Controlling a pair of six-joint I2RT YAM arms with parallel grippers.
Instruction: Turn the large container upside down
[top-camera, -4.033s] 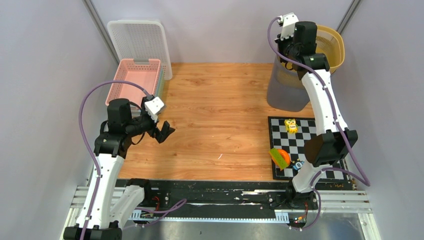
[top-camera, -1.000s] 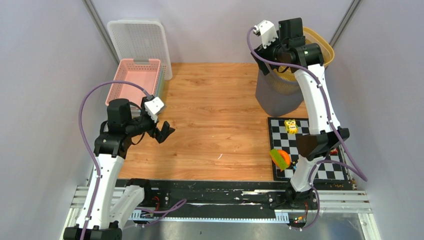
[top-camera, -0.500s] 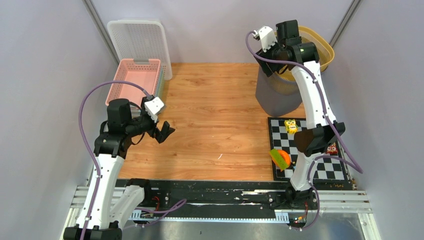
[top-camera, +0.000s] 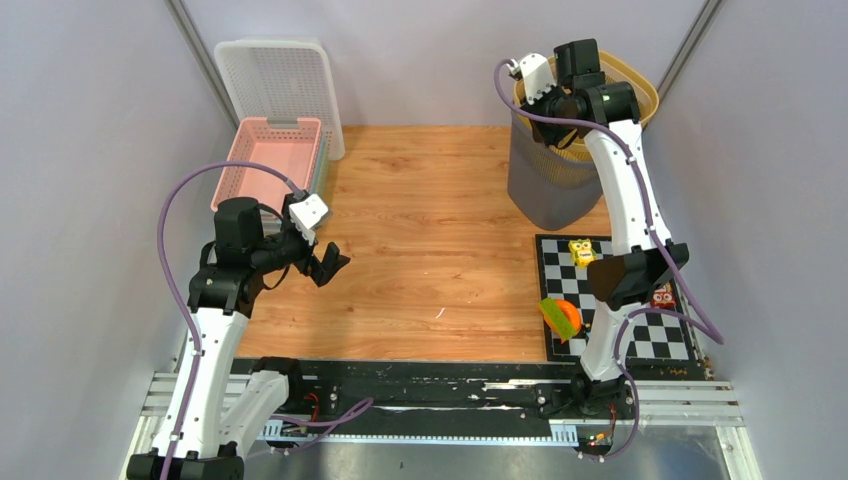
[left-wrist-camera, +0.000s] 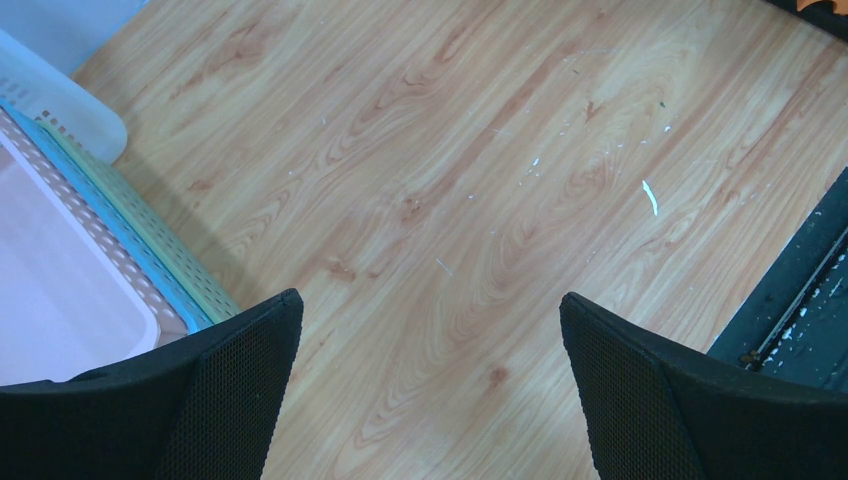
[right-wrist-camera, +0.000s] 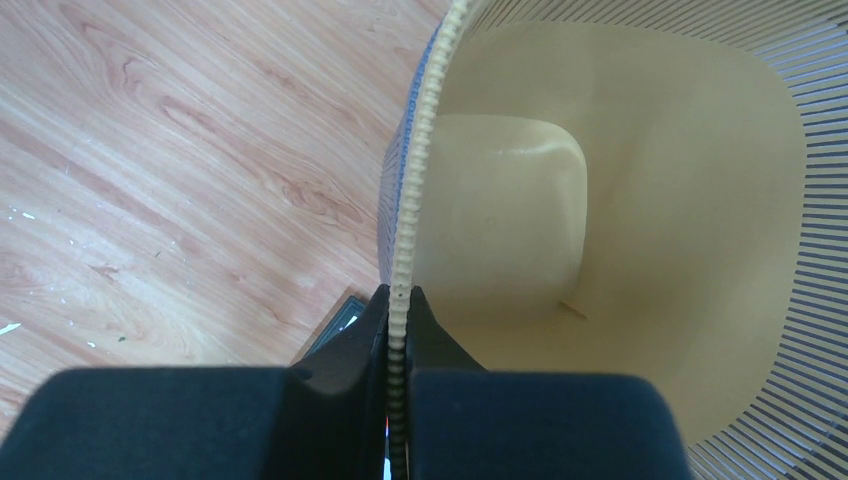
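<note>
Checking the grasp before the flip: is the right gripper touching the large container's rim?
Touching. The right wrist view shows the right gripper clamped on the large container's rim, one finger on each side.

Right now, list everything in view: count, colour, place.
large container: one, grey wall with yellow rim, far right
pink basket: one, pink, far left, stacked on blue and green ones
white basket: one, white, against the back wall
checkerboard mat: one, black and white, near right
yellow toy: one, yellow, mat's far edge
orange-green item: one, mat's left edge
red toy: one, on mat
table: one, wood
left gripper: one, black, open above table
right gripper: one, black, shut on large container's rim
</note>
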